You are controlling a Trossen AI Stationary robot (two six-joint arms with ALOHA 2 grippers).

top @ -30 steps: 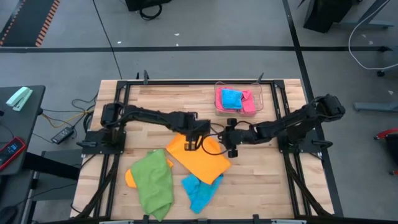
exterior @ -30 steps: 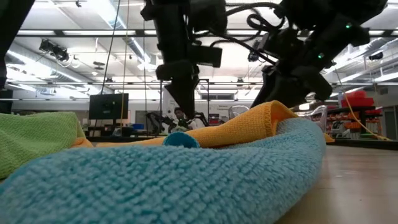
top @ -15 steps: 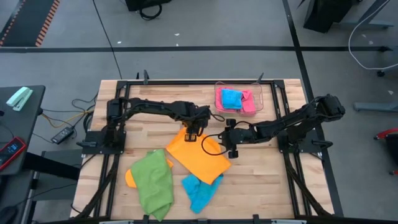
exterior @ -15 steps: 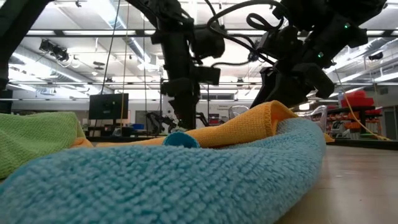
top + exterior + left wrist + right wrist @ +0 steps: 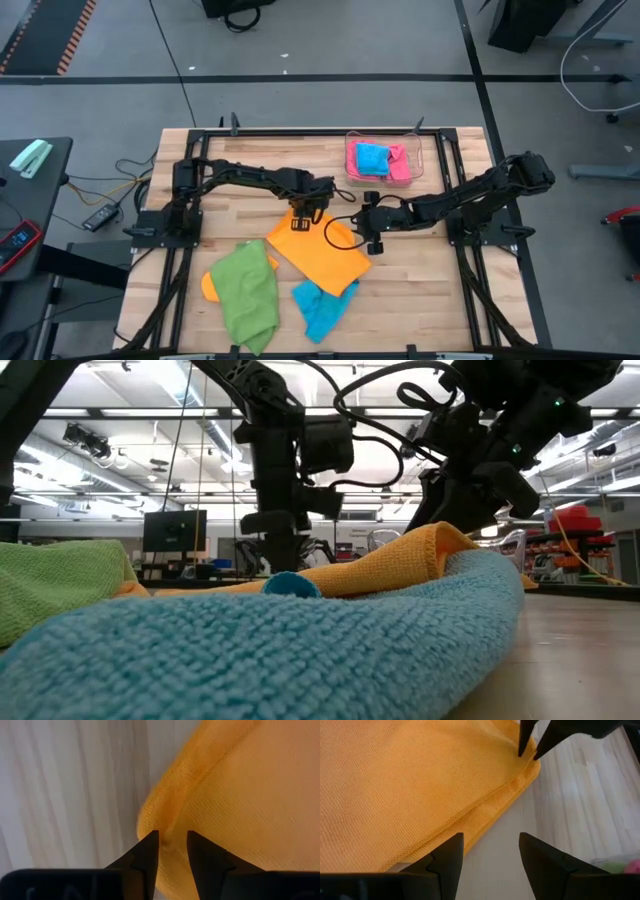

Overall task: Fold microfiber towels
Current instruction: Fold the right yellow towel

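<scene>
**One gripper stands at the far corner of an orange towel**

On a wooden table (image 5: 250,160), the left gripper (image 5: 307,212) stands at the upper corner of the orange towel (image 5: 318,250), just left of centre in the overhead frame. Its wrist camera shows the two dark fingers (image 5: 146,855) narrowly parted, straddling the rolled edge of the cloth right at that corner; whether they actually pinch the fabric cannot be told. The right gripper (image 5: 368,226) waits just right of centre, beside the same towel's right edge, its fingers (image 5: 447,855) spread wide over cloth and bare wood, holding nothing.

A crumpled green towel (image 5: 248,292) lies at lower left, over another scrap of orange, and a bunched sky-blue towel (image 5: 322,305) sits at lower centre, touching the orange one. In the clear plastic tray (image 5: 350,170) at upper right of centre rest a folded blue towel (image 5: 372,158) and a pink towel (image 5: 398,165).
</scene>
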